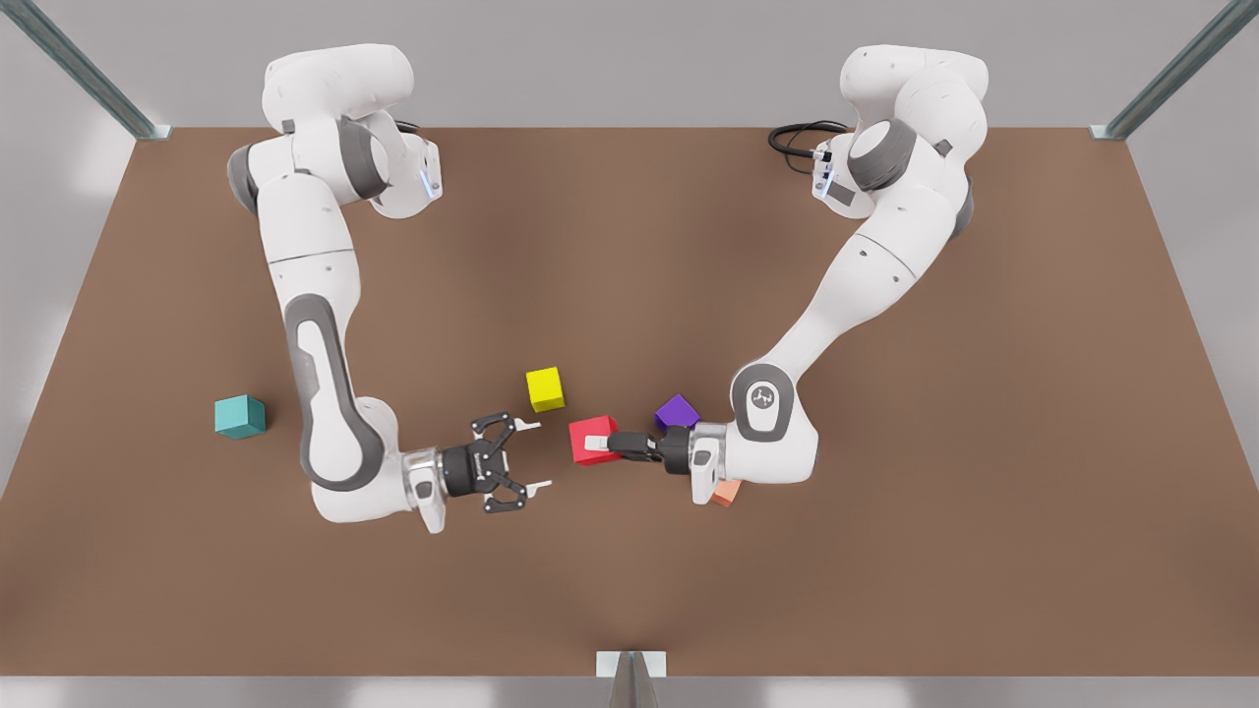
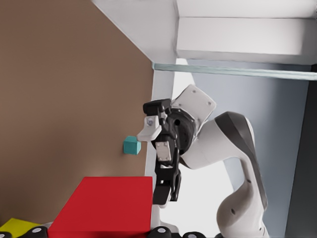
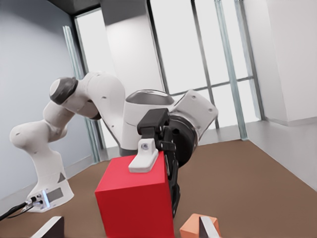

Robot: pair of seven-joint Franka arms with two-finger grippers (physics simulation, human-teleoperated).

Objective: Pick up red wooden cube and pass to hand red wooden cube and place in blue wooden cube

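Note:
The red wooden cube [image 1: 593,439] is held near the table's middle, with my left gripper [image 1: 597,443] shut on it; that arm reaches in from the front view's right. A white fingertip [image 3: 144,157] presses on the cube [image 3: 136,198] in the right wrist view. My right gripper [image 1: 536,454] faces the cube from the front view's left, open, a short gap away, with nothing between its fingers. The red cube [image 2: 101,206] looms close in the left wrist view. The blue wooden cube [image 1: 240,416], teal in colour, rests on the table at the front view's far left [image 2: 131,146].
A yellow cube [image 1: 545,388] lies just behind the right gripper. A purple cube [image 1: 677,411] sits behind the left wrist and a salmon cube [image 1: 726,494] lies partly under it [image 3: 198,225]. The brown table [image 1: 885,570] spreads out around the arms.

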